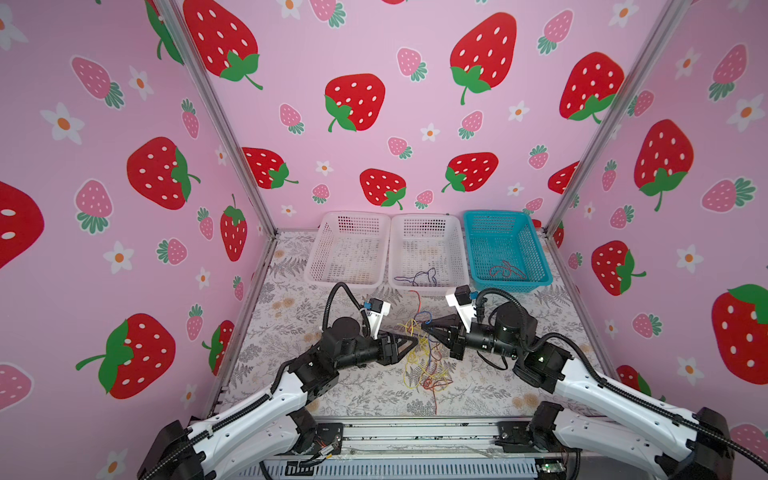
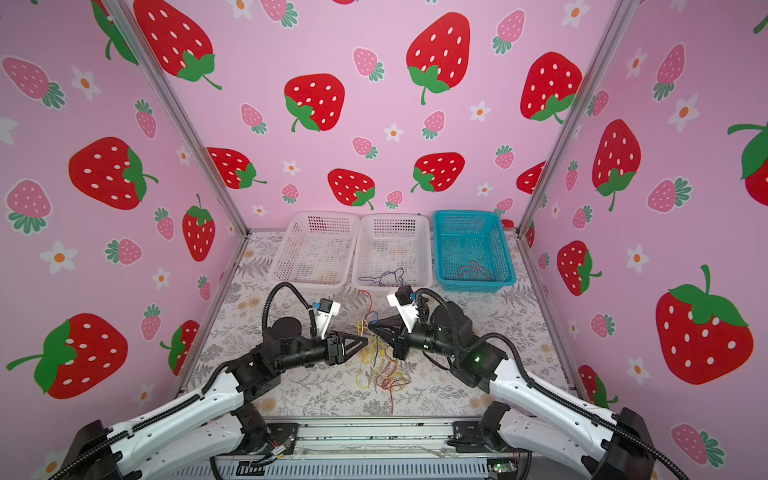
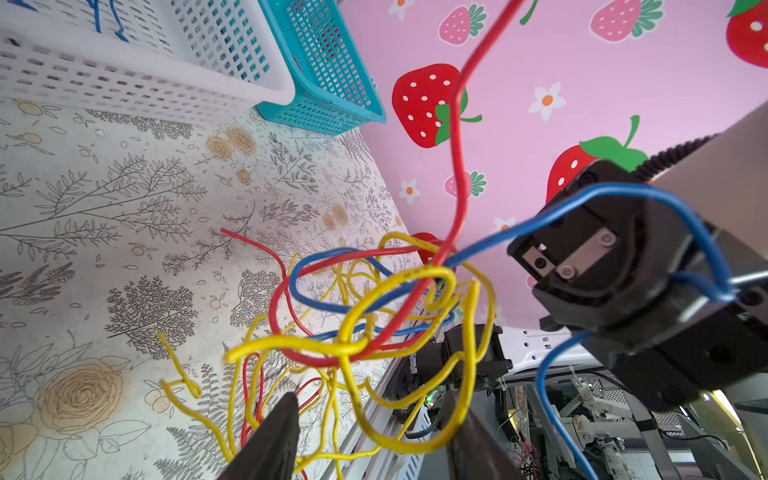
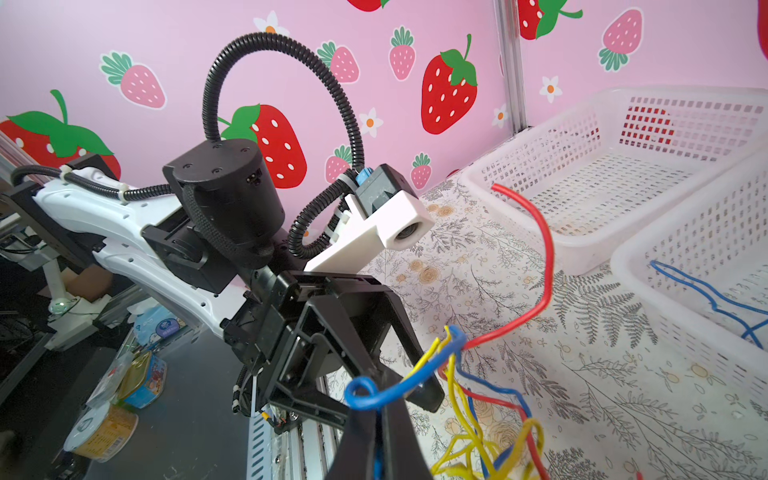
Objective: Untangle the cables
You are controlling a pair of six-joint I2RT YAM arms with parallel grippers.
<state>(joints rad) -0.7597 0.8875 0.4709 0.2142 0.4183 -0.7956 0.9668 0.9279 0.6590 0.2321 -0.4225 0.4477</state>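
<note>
Right wrist: end effector (image 4: 380,415) pinches cables (image 4: 409,380).

Bright, even light; wide-angle bowing at edges; near foreground perhaps soft.

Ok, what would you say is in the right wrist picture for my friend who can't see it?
The right end effector is shut on a loop of blue cable that runs into a tangle of yellow, red and blue cables over the flowery table. The left arm faces it, and a white basket beyond holds another blue cable.
</note>
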